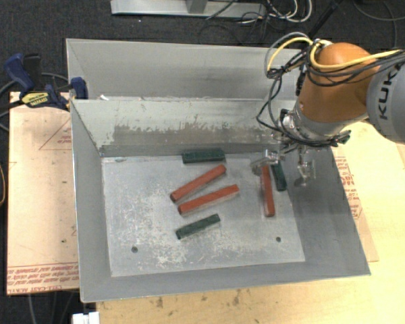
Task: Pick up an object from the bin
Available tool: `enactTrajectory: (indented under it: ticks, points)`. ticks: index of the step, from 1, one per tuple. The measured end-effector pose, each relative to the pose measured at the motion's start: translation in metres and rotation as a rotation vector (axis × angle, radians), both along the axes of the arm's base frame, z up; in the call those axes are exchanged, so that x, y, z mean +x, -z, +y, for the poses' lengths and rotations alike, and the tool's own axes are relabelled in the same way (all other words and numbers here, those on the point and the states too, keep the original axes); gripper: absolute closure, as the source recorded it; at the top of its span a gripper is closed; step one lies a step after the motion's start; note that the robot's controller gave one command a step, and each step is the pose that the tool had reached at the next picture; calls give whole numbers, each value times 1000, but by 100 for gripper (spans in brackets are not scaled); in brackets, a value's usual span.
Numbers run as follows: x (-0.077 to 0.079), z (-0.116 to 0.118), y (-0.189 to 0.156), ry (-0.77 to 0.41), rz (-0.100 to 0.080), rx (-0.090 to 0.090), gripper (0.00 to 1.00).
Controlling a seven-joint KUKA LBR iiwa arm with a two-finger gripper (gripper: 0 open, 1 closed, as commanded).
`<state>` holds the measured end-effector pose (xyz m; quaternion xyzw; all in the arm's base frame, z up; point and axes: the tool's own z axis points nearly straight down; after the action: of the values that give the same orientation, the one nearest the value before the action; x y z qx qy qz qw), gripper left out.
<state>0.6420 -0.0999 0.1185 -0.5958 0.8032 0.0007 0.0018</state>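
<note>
**A:** In the camera view, where is the end effector (286, 172)?

**B:** Low over the far right part of the bin (89, 201), hanging from the orange wrist. Its 2 fingers look spread, with a clear gap and nothing pinched between them.

**A:** What lies closest to it?

**B:** 2 things. A short dark green bar (278, 177) lies right under the gap, closer to the view-left finger. A red bar (267, 194) lies just beside it on the view-left side. I cannot tell whether the 2 touch.

**A:** Which way do they run?

**B:** Both long axes run away from the end effector toward the bin's near wall, nearly straight down the view. The red bar is the longer. Its far end starts beneath the view-left finger, and most of its length lies nearer the camera than the fingers.

**A:** And the line between the fingers?

**B:** It runs roughly side to side, so it crosses both bars' long axes. I judge that suits a straight descent, with the green bar the likelier one to end up in the gap. The risk is the view-left finger landing on the red bar instead of beside it.

**A:** Anything else nearby?

**B:** 4 other bars (208, 200), 2 red and 2 dark green, lie well apart to the view-left of the end effector.
</note>
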Motion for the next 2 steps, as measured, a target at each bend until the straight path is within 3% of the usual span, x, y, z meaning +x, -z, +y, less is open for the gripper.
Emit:
enactTrajectory:
  ticks: [1, 2]
  points:
    - [6, 7, 49, -249, 0, 3, 0]
    - [7, 5, 48, -248, -1, 0, 100]
